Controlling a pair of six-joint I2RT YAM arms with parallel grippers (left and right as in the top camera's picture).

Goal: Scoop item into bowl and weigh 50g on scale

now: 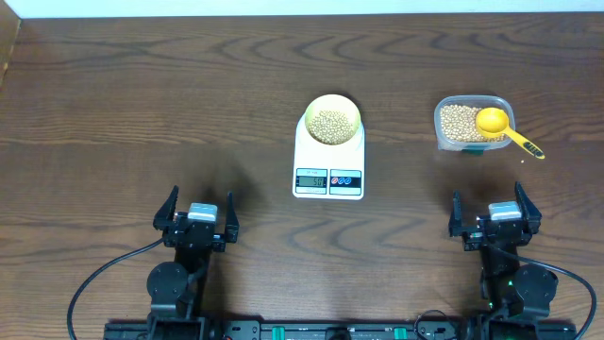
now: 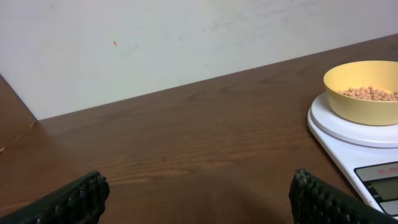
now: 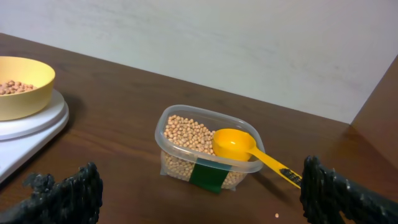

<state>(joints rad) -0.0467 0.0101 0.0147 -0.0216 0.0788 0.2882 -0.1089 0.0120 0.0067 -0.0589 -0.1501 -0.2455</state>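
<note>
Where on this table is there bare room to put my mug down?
Left of the scale, the table is bare out to its edge, beyond the left hand. A narrower bare strip lies between the scale and the bean tub. The tub's corner is crowded: the scoop sticks out.

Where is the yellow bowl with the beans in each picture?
Overhead: the bowl is just above the centre, sitting on the scale.
Left wrist: the bowl is at the right edge, on the scale.
Right wrist: the bowl is at the left edge, partly cut off.
Shared landmark: the white scale under it shows in all three.
</note>
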